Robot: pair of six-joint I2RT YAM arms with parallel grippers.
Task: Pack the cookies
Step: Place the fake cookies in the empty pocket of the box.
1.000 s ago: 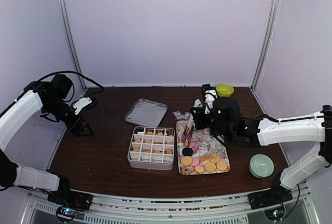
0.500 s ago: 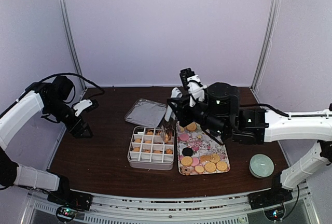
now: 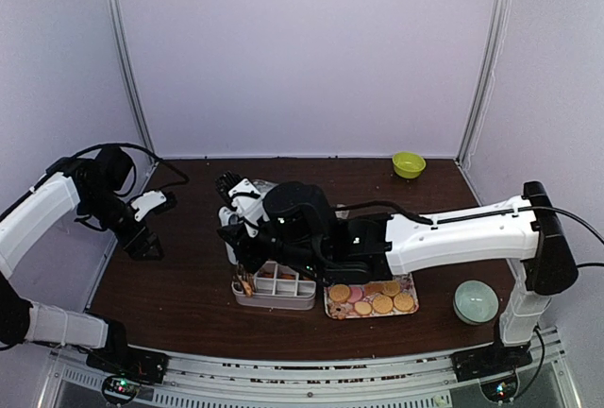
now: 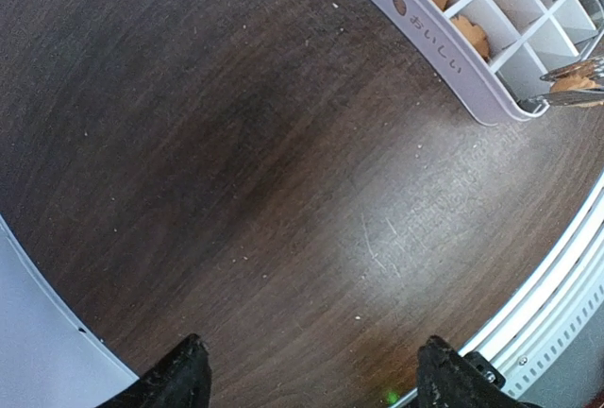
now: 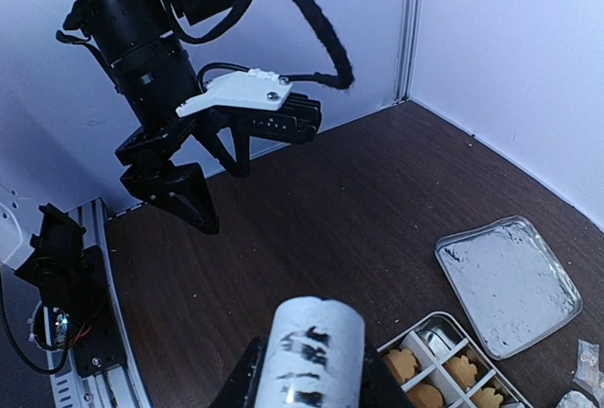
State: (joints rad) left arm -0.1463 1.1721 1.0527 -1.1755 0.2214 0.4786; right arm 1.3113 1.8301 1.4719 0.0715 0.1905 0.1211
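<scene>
Plainly the right hand (image 3: 243, 244) is the nearer one. It is closed, it seems, on the tongs (image 4: 564, 70), which point down and pinch one cookie (image 4: 583, 85) over the 7 o'clock corner of the box (image 4: 429, 44). The grip itself is hidden. Loose cookies (image 3: 381, 302) lie at the box's 3 o'clock, half covered by the arm. The left hand (image 4: 310, 382), wide open and empty, hovers over bare desk at 9 o'clock.

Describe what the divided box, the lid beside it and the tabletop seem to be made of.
Divided box: probably moulded plastic, matte pale lilac; thin white partitions, printed lettering on its wall.
Lid: glossy, silvery-white, raised rim; clear plastic or thin metal, cannot tell.
Tabletop: dark brown wood or wood-look laminate; grain streaks, soft sheen, fine scratches.
</scene>
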